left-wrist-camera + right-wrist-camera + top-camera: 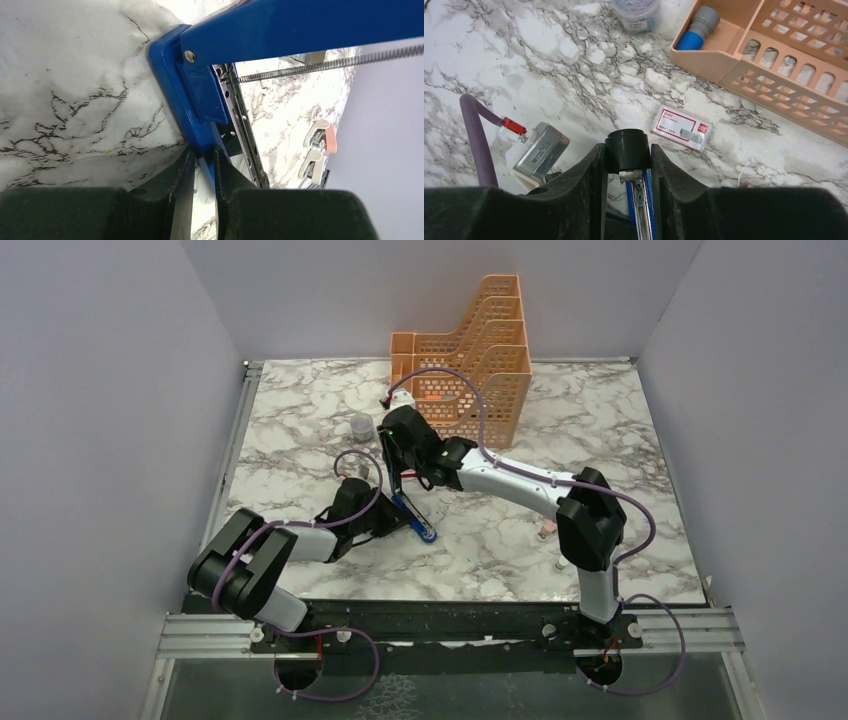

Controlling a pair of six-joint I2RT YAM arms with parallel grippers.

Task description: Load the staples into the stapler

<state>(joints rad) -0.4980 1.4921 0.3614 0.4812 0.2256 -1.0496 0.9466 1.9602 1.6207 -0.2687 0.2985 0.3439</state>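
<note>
On the table [620, 430], left end effector [202, 156] clamps the stapler [200, 97] (lid raised); right end effector [628, 150] pinches its black tip.

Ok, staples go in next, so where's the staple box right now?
In the right wrist view the staple box lies flat on the table, just beyond the right gripper, short of the orange organizer.

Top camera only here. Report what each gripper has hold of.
Observer: The left gripper pinches the blue base of the stapler.
Operator: Now the right.
Observer: The right gripper is shut on the stapler's black end, with the metal channel showing between its fingers.
Operator: Find the staples.
Observer: The red-and-white staples box lies flat on the table, printed face up, beside the orange organizer.
</note>
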